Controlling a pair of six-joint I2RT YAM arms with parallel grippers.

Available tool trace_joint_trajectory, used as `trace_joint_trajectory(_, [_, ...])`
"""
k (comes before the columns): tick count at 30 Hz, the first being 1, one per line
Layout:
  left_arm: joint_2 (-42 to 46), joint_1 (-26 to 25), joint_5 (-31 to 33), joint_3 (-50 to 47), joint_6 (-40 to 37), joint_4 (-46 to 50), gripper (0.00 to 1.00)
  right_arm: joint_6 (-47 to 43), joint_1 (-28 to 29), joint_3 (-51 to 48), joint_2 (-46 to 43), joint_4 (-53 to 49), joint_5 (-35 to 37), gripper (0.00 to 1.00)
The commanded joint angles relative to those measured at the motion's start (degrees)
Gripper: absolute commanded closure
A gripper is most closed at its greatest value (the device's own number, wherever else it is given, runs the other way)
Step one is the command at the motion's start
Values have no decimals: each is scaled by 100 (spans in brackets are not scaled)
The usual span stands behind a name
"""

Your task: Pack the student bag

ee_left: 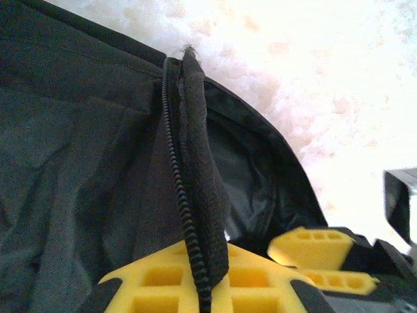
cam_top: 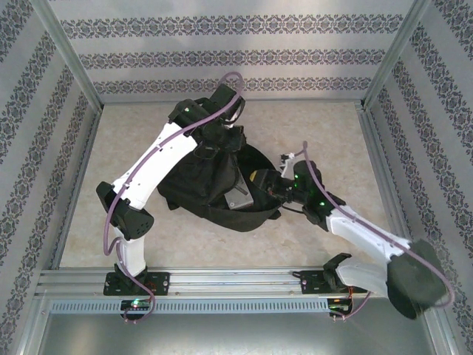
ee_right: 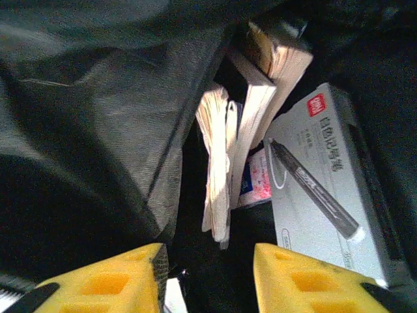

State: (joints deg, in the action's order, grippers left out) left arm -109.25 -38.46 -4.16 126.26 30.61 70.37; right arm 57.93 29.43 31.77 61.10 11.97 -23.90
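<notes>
Tension matters: the left gripper (ee_left: 205, 277), clamped on the zipper edge (ee_left: 189, 195) of the student bag (cam_top: 188, 185) mid-table, should pull it taut. The right gripper (ee_right: 208, 280) hangs open and empty above packed books (ee_right: 238, 130).

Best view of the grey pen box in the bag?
Right wrist: the grey pen box is close up, label visible. Top external shows a small grey patch of it inside the student bag. Left wrist: it is not in view.
</notes>
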Motion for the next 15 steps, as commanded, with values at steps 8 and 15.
trace_joint_trajectory(8, [258, 104, 199, -22, 137, -450, 39, -1660, 251, 437, -1109, -2627, 258, 60])
trace_joint_trajectory(15, [1542, 316, 353, -1522, 447, -926, 31, -2516, 1019, 1207, -737, -3430, 527, 53])
